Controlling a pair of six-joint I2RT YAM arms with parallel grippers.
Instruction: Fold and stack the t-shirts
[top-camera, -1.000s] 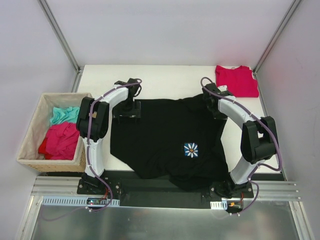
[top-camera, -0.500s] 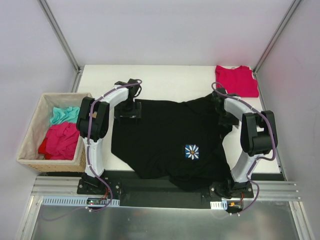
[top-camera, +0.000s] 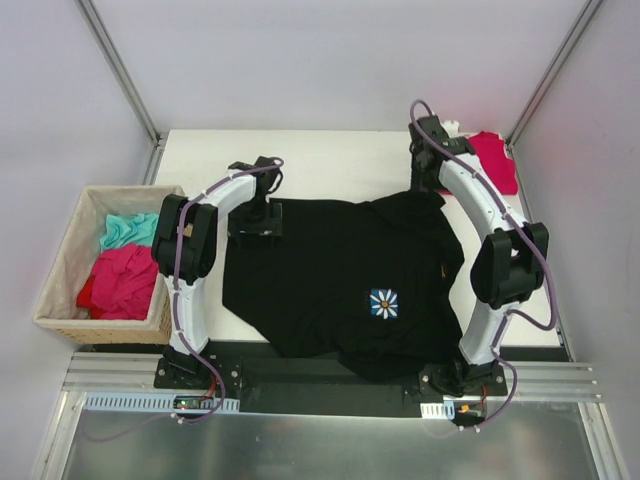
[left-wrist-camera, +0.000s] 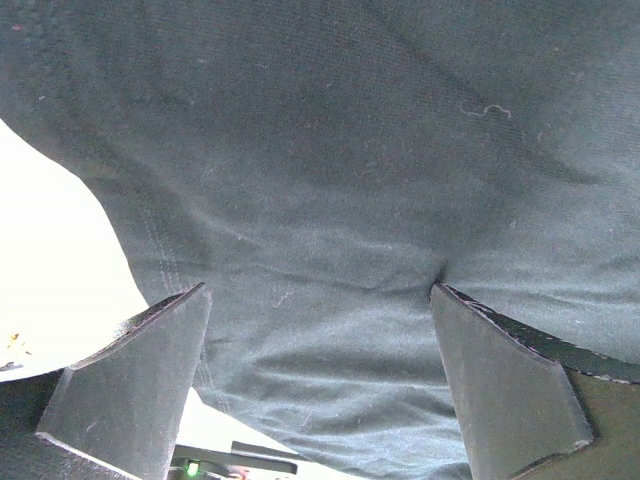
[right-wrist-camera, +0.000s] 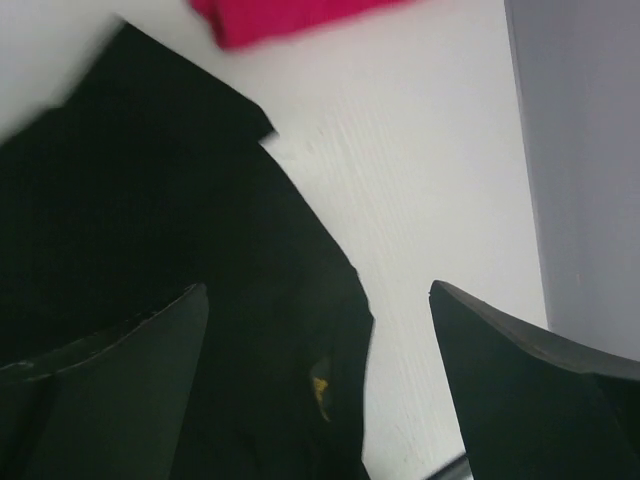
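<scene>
The large black t-shirt lies spread across the table, its pale star-like emblem facing up. My left gripper rests low over its far left corner. In the left wrist view it stands open, with black cloth filling the space under and between the fingers. My right gripper hovers above the shirt's far right corner, open and holding nothing, over the shirt's edge and bare table. The folded red t-shirt lies at the back right corner, partly hidden by the right arm.
A woven tan basket stands off the table's left side, holding teal cloth and pink-red cloth. White table shows behind the black shirt. Frame posts rise at both back corners.
My right gripper has opened, let go of the black shirt's right corner, and lifted back toward the far right. The shirt's right side now lies farther out. The left arm has stayed still.
</scene>
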